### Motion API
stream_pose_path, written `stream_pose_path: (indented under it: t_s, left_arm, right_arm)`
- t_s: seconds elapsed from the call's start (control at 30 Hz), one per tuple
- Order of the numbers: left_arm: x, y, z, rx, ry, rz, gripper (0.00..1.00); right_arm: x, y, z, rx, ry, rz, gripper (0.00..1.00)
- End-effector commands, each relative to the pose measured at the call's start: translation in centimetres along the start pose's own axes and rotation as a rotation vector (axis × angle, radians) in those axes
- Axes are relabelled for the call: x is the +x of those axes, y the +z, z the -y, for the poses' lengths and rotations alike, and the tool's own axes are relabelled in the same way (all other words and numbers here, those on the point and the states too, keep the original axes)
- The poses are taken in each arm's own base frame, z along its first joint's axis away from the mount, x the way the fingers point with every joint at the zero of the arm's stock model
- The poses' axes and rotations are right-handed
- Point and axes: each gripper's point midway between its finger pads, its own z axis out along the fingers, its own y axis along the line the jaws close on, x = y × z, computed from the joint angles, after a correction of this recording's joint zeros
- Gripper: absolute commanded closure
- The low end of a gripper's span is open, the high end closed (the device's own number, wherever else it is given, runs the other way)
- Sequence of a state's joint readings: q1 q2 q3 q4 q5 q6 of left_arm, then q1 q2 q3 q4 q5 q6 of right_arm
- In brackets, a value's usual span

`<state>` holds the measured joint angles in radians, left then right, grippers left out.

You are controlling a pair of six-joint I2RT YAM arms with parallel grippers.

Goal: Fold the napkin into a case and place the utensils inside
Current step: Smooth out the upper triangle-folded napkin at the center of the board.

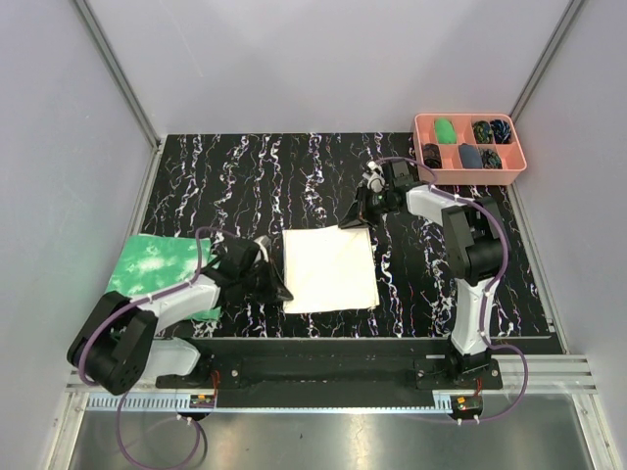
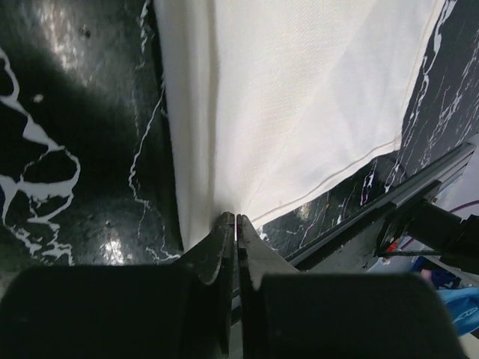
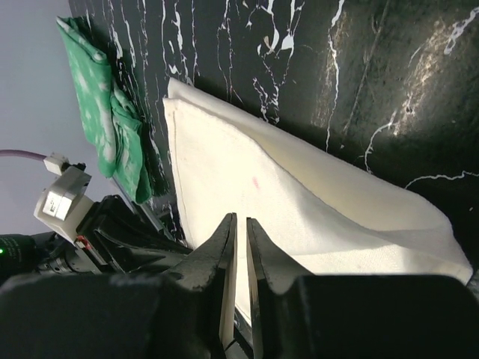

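Napkin (image 1: 330, 269), mid-table (image 1: 196, 176): near-left corner tip hidden inside left hand (image 2: 236, 219), pinched shut; far-right corner clamped in right hand (image 3: 240, 221), closed to a slit.

The napkin (image 1: 330, 269) lies on the desk (image 1: 421, 284); another cloth (image 1: 162, 266) sits left of it, a compartment tray (image 1: 418, 134) behind it, rightward.

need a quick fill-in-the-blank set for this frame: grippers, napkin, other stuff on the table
1. The left gripper is shut on the napkin's near ___ corner.
2. The right gripper pinches the napkin's far ___ corner.
3. The mottled cloth left of the napkin is white and ___.
4. The compartment tray at the far right is ___.

Missing words: left; right; green; pink.
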<state>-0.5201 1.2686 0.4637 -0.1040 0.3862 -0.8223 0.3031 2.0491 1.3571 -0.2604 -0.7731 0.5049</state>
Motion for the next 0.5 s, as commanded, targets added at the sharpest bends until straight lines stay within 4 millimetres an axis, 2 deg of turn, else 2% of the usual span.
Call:
stream_pose_path:
  t_s: [0.0,0.17,0.43,0.47]
  left_arm:
    - [0.2,-0.7,0.9,0.069,0.016,0.026,0.94]
    - [1.2,-0.2,-0.6,0.041,-0.005,0.01,0.94]
    - [2.5,0.7,-3.1,-0.024,-0.033,-0.015,0.94]
    - [2.3,0.8,-2.9,-0.012,-0.028,-0.004,0.94]
  right_arm:
    - [-0.7,0.9,-0.3,-0.038,-0.024,0.013,0.81]
    - [-1.0,1.3,1.1,0.003,0.021,0.029,0.81]
    - [-1.5,-0.1,4.4,0.051,0.065,0.072,0.82]
    - [-1.5,0.0,4.9,0.056,0.071,0.073,0.82]
